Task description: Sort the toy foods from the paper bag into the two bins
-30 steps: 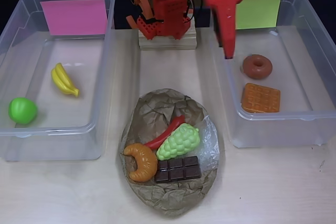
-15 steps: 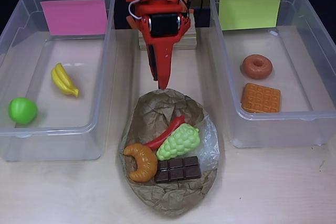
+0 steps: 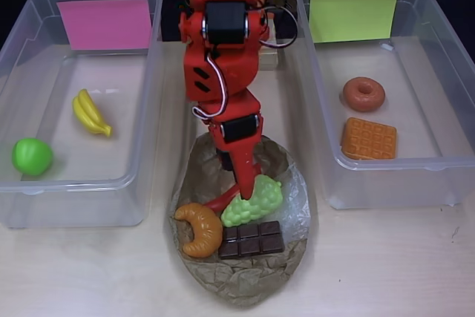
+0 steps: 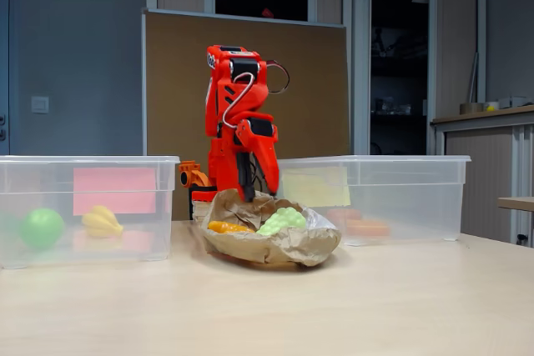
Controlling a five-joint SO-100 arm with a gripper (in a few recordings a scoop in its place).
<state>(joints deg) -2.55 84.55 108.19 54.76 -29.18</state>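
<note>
Reaching down in the overhead view, the red gripper (image 3: 241, 187) is above the grapes (image 3: 256, 200) on the paper bag (image 3: 245, 280), open table at six o'clock, bins at nine and three, its jaws unclear; the fixed view shows the gripper (image 4: 250, 193) dipping into the bag.

bag (image 3: 237, 272) between bins | banana (image 3: 90, 112), apple (image 3: 32, 157) in left bin (image 3: 145, 109) | donut (image 3: 363, 94), waffle (image 3: 368, 139) in right bin (image 3: 445, 87)
</note>
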